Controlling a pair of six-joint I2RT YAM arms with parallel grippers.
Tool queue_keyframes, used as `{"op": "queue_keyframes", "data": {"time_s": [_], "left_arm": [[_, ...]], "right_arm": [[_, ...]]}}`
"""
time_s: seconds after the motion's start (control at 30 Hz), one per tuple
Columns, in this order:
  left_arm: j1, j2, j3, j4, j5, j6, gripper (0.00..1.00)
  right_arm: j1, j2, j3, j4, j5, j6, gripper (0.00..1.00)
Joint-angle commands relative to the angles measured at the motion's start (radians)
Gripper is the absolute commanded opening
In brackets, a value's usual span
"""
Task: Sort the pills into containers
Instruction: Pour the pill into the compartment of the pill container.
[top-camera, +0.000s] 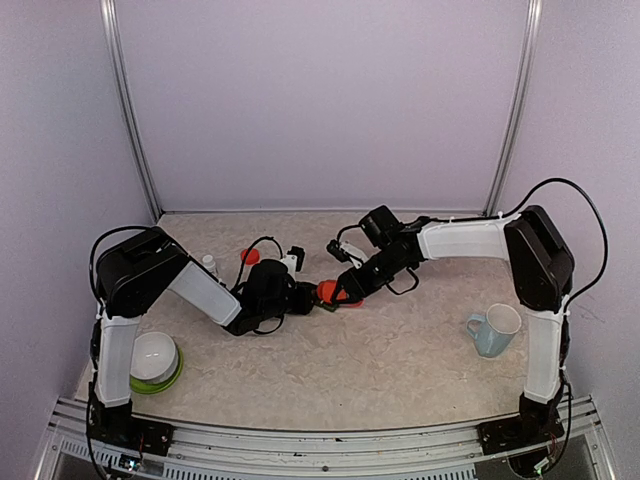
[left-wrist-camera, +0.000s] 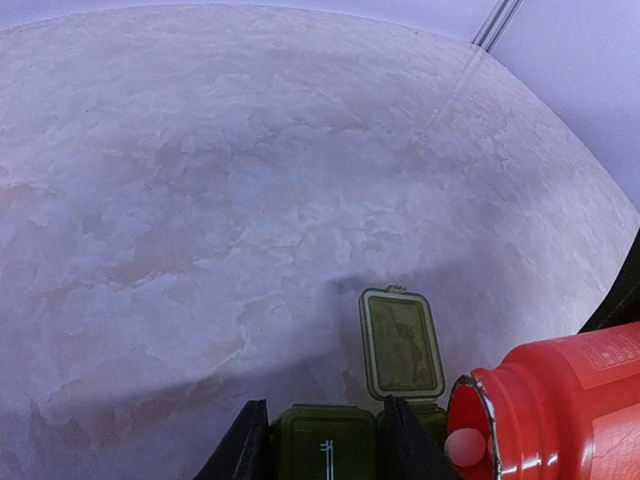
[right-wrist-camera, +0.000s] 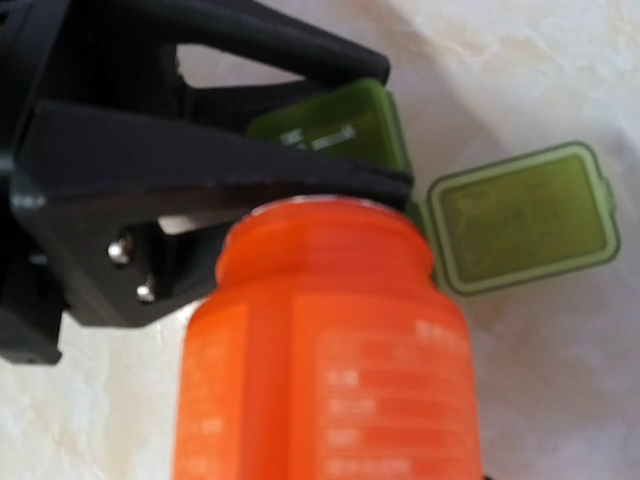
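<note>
The containers (right-wrist-camera: 332, 125), we see, are pinched by the left gripper (left-wrist-camera: 322, 432); the right gripper (top-camera: 341, 289) clamps the orange bottle (left-wrist-camera: 565, 405).

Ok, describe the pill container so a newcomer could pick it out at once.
Look at the middle of the table, where the two arms meet. The left gripper clamps a small dark green strip of joined square compartments, one lid flipped open. Unlike the orange bottle tilted beside it, it is low, green and boxy.
</note>
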Motion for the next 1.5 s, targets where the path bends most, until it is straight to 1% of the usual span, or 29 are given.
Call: {"op": "queue_keyframes", "data": {"time_s": [0.0,0.87,1.47], "left_arm": [[-0.003,-0.014,0.008,-0.052,-0.019,0.035,0.19],[-0.005,-0.015,0.01,-0.06,-0.029,0.037,0.19],[-0.007,-0.017,0.011,-0.065,-0.035,0.04,0.19]], "right_arm": [[0.011,0.031,0.033,-0.069,0.022,0.013,0.07],[0.018,0.042,0.115,-0.176,0.072,0.024,0.08],[0.032,0.085,0.182,-0.255,0.098,0.01,0.08]]}}
